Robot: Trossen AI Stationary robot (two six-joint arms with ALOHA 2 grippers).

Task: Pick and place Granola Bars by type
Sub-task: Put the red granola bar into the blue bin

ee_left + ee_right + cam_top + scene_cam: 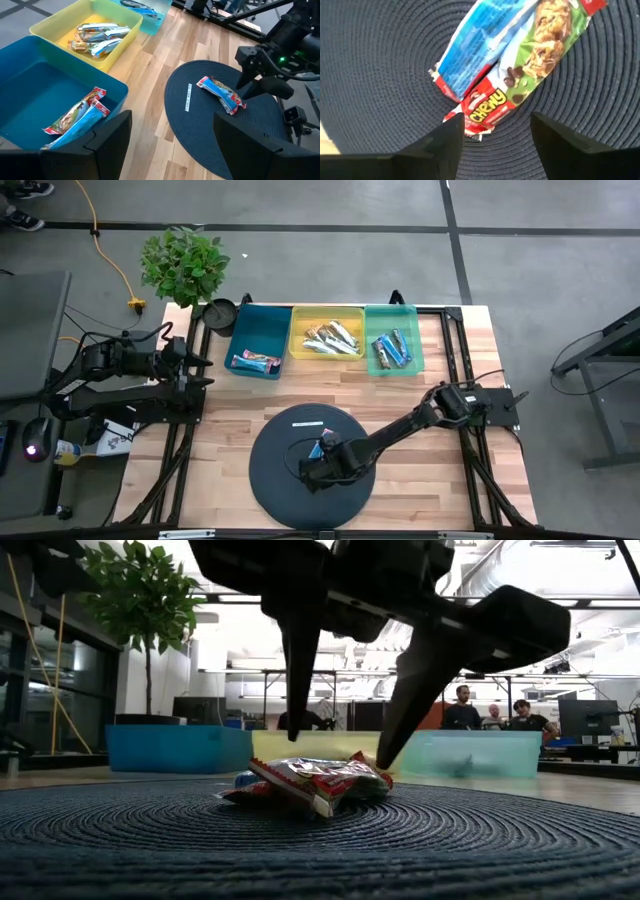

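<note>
Where mat [275,480] lies: granola bar [520,60], crinkled red-blue-green wrapper; "Chewy" lettering.

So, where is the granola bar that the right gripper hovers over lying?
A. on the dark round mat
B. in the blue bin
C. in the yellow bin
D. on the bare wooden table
A: the granola bar lies on the dark round mat, with the open right gripper straddling it from above.

Only readable text: "CHEWY" in yellow letters on the red end of a granola bar wrapper [487,107], right wrist view. White label strip on the round mat [188,96] carries print too small to read.
</note>
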